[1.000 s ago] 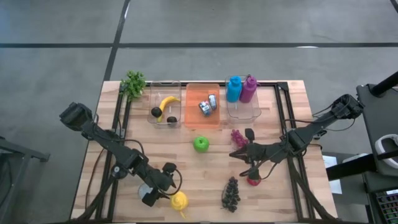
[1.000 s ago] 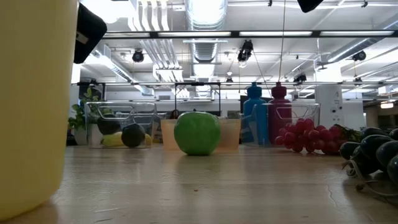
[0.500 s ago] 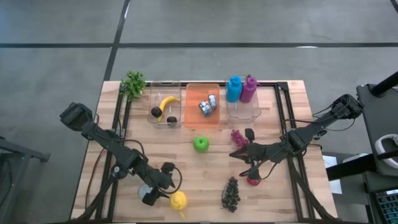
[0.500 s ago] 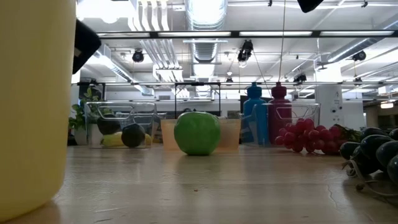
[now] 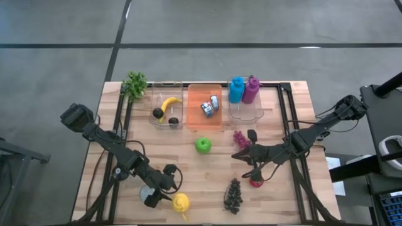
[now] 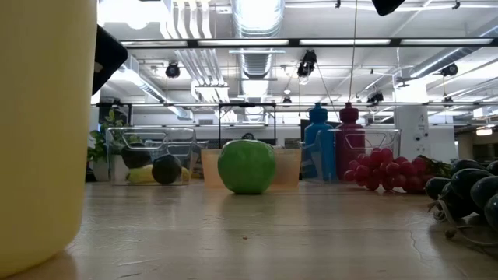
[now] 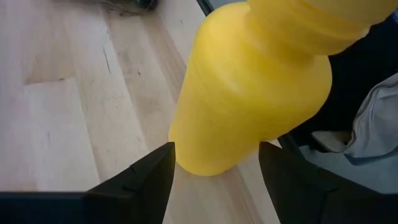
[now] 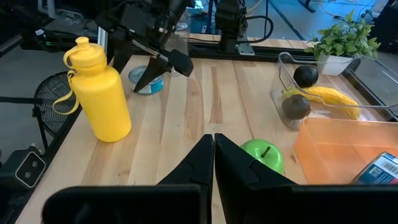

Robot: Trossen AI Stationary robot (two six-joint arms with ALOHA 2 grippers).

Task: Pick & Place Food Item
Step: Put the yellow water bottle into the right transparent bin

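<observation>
A yellow bottle stands upright on its base near the table's near edge; it fills the left of the low view. My left gripper is open beside it, and in the left wrist view its fingers stand on either side of the bottle's base; I see no touch. A green apple sits mid-table. My right gripper is shut and hovers right of the apple, by the purple grapes. Dark grapes lie toward the near edge.
Along the far edge stand a clear bin with a banana and avocados, an orange bin with cans, and a clear bin with blue and purple bottles. A plant is at the far left. A tin lies by my left gripper.
In the low view, my left gripper's dark finger has dropped a little beside the yellow bottle. The bottle has stayed where it was.
</observation>
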